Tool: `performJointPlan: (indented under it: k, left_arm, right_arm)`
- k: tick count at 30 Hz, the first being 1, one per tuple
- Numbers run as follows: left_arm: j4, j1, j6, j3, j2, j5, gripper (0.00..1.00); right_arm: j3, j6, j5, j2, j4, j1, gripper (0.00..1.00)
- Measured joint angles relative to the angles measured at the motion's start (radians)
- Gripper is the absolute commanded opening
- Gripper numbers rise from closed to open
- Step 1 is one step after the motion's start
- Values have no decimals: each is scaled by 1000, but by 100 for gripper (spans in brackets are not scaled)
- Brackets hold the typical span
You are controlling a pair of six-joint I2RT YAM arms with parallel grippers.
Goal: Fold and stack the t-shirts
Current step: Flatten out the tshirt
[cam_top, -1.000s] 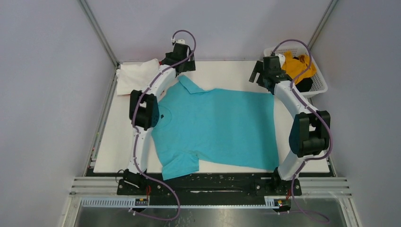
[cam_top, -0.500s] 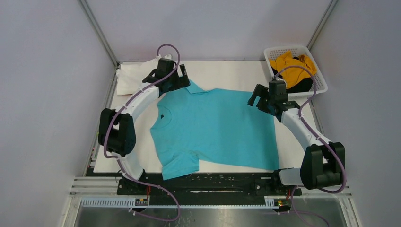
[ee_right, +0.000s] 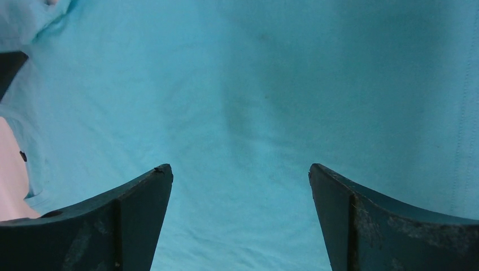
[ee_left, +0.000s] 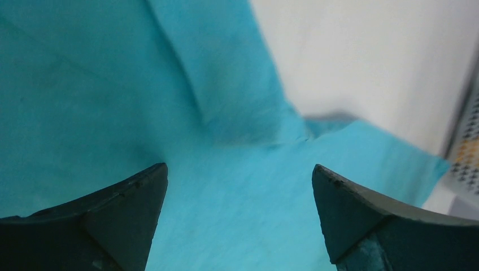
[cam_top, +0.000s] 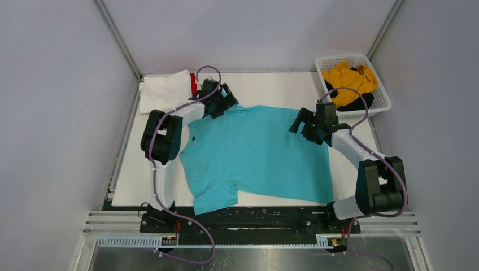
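Turquoise across the middle of the top view: found the turquoise t-shirt (cam_top: 254, 152) spread flat on the white counter (cam_top: 271, 84), collar toward the left arm, hem toward the right, near sleeve reaching the front edge. Noted the left claw (cam_top: 221, 101) over the far sleeve and the right claw (cam_top: 302, 121) over the far hem corner, both spread wide and pinching nothing. Spotted a white t-shirt (cam_top: 164, 90) in the far left corner with a red t-shirt (cam_top: 194, 83) peeking out just beside it. Saw a mustard-yellow t-shirt (cam_top: 350, 79) and a black t-shirt (cam_top: 358, 103) heaped in the lattice basket (cam_top: 330, 59) at the far right.

From the left wrist: looked down through the gaping left claw (ee_left: 240, 192) at the far sleeve (ee_left: 226, 73), creased where it met the shirt body, with bare counter (ee_left: 367, 56) beyond. Could not tell whether the tips touched the cloth.

From the right wrist: found the right claw (ee_right: 240, 192) equally wide above smooth turquoise cloth, with no fabric between the jaws.

Judged the fold not yet begun. Feared a pinch catching only the creased sleeve and missing the shoulder, leaving a lopsided fold. Feared also an uneven lift between the two claws, dragging the turquoise t-shirt askew or bunching it toward the white t-shirt.
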Motion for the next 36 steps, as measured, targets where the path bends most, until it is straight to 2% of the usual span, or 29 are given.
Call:
performJointPlan:
  k: [6,20,24,26,29,30,32,36]
  left_arm:
    - [133,1,-79,16,43,3,99]
    - [241,1,-180,175,194,18,99]
    - [274,-2,-232,398,333,28,99]
    - [265,-8,-238,575,427,20,99]
    - [210,-27,-232,921,598,-14,99]
    - [216,-34,-233,970,623,-17,99]
    - [231,-44,-236,961,623,-17,99]
    - [233,-62,-188,806,566,-16,99]
  right_arm:
    - [0,-1,-11,21,-2,0,100]
    - [0,-9,-5,21,-11,0,99]
    - [0,-11,12,21,-14,0,100]
    - [0,-12,17,22,-17,0,100]
    - [3,-16,20,23,-31,0,99]
    - [4,-17,20,23,-37,0,100]
    - [5,-20,22,23,-42,0,99]
    - [5,-22,37,22,-44,0,99]
